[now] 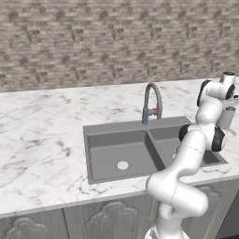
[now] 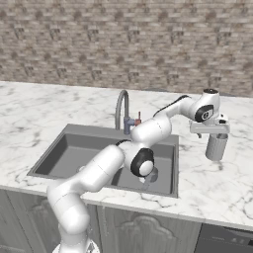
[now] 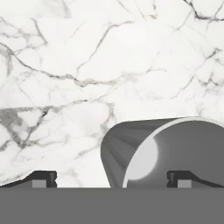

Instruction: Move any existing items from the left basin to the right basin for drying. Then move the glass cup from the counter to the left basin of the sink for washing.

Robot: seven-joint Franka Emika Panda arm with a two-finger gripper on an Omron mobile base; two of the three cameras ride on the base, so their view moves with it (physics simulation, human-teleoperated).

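White marble worktop with grey veins stretches beneath a brick wall, holding a dark grey recessed double-basin sink with a curved grey faucet behind its central divider. The white robot arm reaches over the sink's right side to the counter beyond it, where its two-finger gripper hangs directly above a tall, plain grey translucent tumbler that stands upright on the marble, just beside the sink's right edge. In the hand view the dark fingertips stand spread wide apart, one over the tumbler's opening and the other outside it to the left, over the counter, holding nothing; the frames do not settle whether they touch the glass. In the right base view, a small grey translucent glass sits in the right-hand dark grey basin, near its front wall, partly hidden behind the arm's elbow. The left-hand dark grey basin shows its round white drain.
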